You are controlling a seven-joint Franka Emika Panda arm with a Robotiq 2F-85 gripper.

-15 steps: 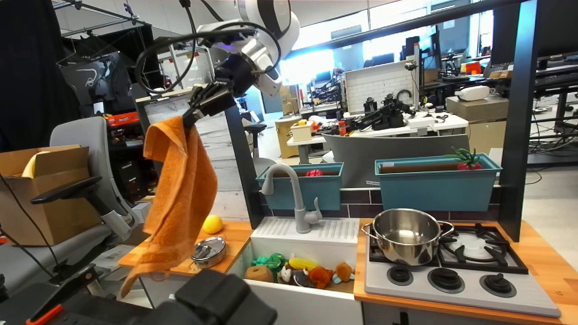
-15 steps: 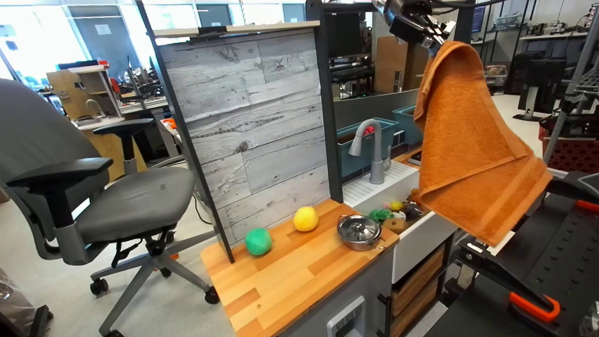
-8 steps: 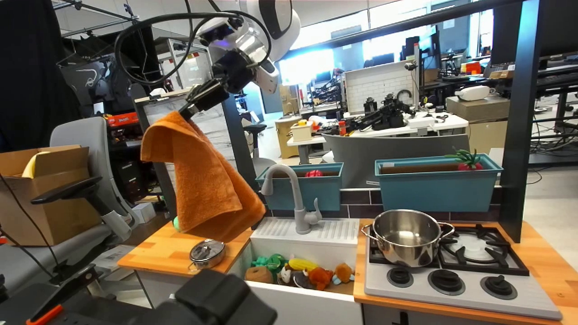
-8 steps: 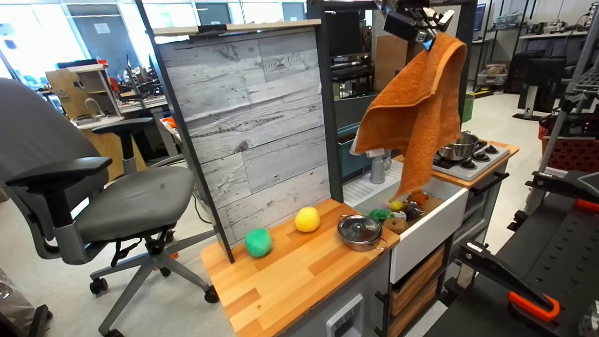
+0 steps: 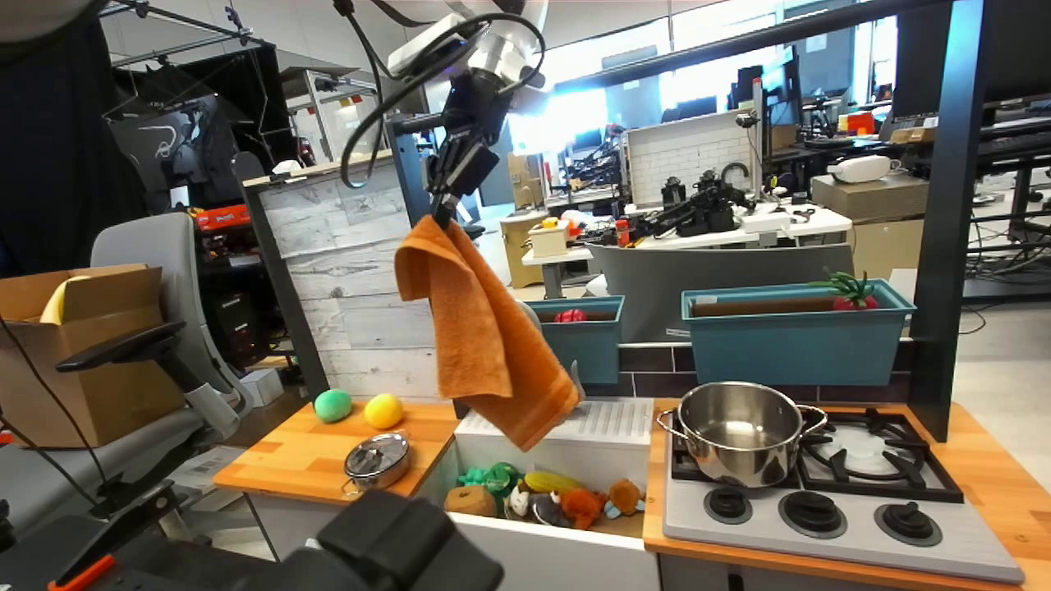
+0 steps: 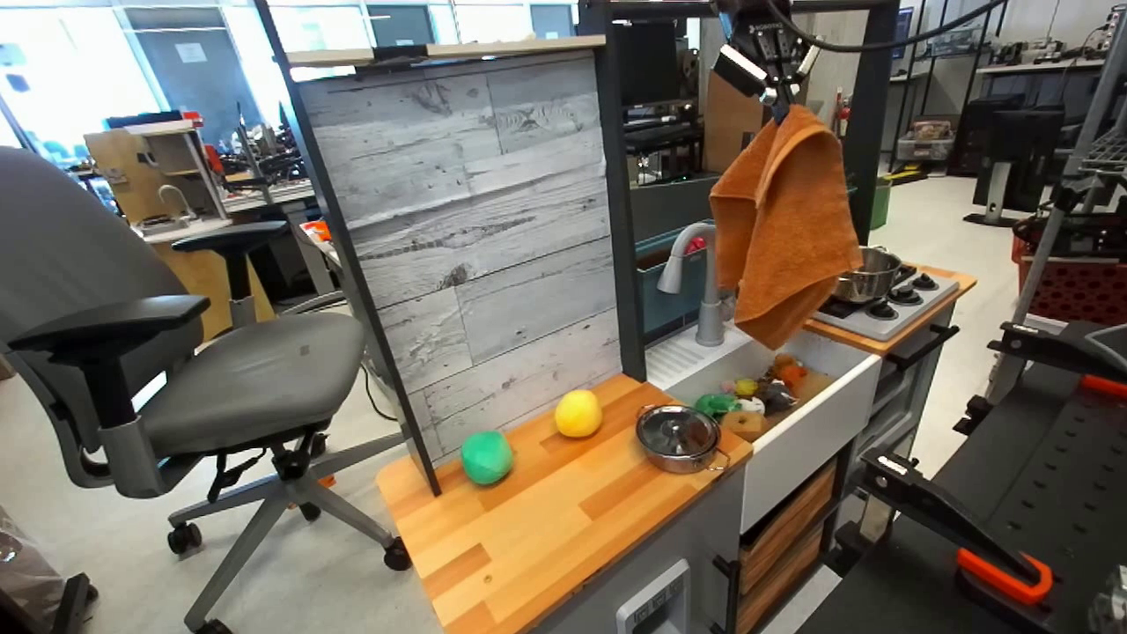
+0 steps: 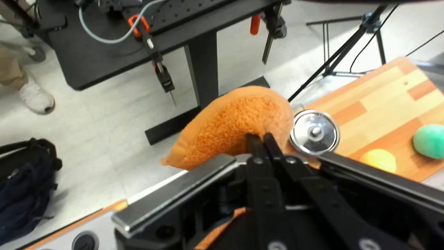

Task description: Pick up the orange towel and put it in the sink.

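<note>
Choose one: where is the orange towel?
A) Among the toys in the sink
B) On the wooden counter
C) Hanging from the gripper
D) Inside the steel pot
C: in both exterior views the orange towel hangs by its upper part from the gripper.

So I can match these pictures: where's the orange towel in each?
In an exterior view: orange towel, slightly left of middle.
In an exterior view: orange towel, upper right of centre.
Wrist view: orange towel, near the middle.
Shared landmark: lidded pot, to its lower left in both exterior views, right in wrist view.
</note>
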